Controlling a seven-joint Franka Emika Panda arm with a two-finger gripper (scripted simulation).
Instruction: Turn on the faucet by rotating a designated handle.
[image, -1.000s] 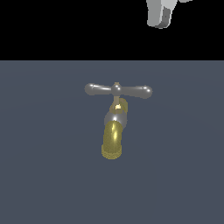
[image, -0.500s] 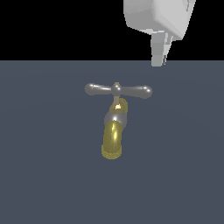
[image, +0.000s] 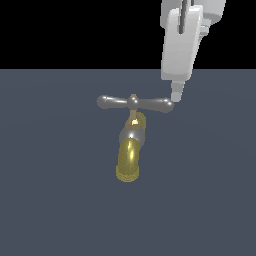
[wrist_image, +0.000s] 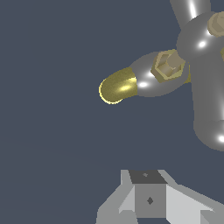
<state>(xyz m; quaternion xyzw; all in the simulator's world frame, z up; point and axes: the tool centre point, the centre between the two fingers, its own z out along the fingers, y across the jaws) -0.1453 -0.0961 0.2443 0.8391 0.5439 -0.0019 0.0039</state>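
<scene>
The faucet (image: 129, 159) stands mid-scene on the dark grey floor, its brass-yellow spout pointing toward the camera under a silver collar. Across its top lies the handle (image: 135, 103), a glossy grey crossbar with rounded ends. My white gripper (image: 175, 95) comes down from the upper right, its tip just beside the handle's end on the exterior view's right; I cannot tell whether it touches. Its fingers look shut with nothing between them. In the wrist view the spout (wrist_image: 116, 87) and the thick grey handle (wrist_image: 205, 78) lie beyond the gripper (wrist_image: 148, 199).
A flat dark grey floor (image: 50, 200) spreads around the faucet, with a black background behind it. Nothing else stands on it.
My gripper has come down from the top edge of the exterior view to the level of the handle's end on that view's right. The faucet and handle have not moved.
</scene>
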